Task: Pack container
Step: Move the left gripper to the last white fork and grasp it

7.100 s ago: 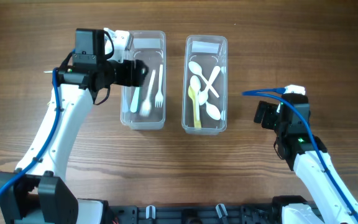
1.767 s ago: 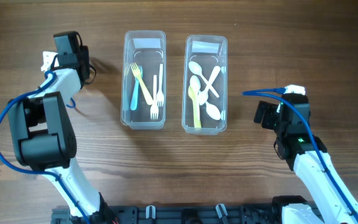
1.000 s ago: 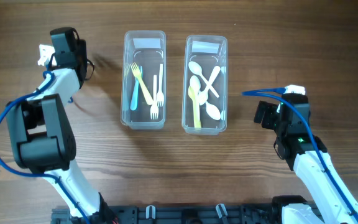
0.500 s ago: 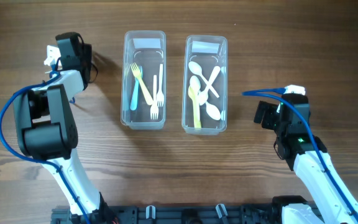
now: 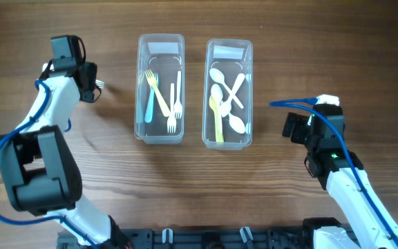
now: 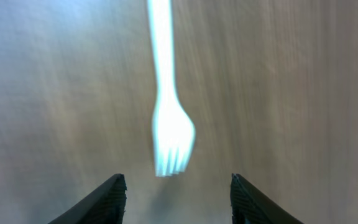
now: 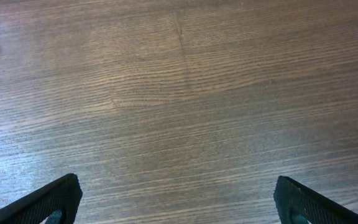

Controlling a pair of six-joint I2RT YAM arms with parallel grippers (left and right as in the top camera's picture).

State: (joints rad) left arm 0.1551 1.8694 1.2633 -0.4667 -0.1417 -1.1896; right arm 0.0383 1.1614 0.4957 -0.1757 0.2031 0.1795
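A pale fork point(image 6: 169, 124) lies on the wood table in the left wrist view, blurred, its tines pointing toward my left gripper point(image 6: 178, 200). The jaws are open and empty, just short of the tines. In the overhead view the left gripper point(image 5: 89, 77) is left of the fork container point(image 5: 162, 47), and a white tip point(image 5: 99, 84) shows beside it. That container holds a blue, a yellow-green and white forks. The spoon container point(image 5: 229, 48) holds several spoons. My right gripper point(image 5: 292, 126) is open and empty over bare wood point(image 7: 179, 200).
The two clear containers stand side by side at the table's middle back. A blue cable point(image 5: 292, 104) loops over the right arm. The left arm's base and links stand at the front left point(image 5: 40, 173).
The left arm left the fork container and went to the table's left side; in the last half second its gripper shifted down and left, onto the fork. The right arm has not moved.
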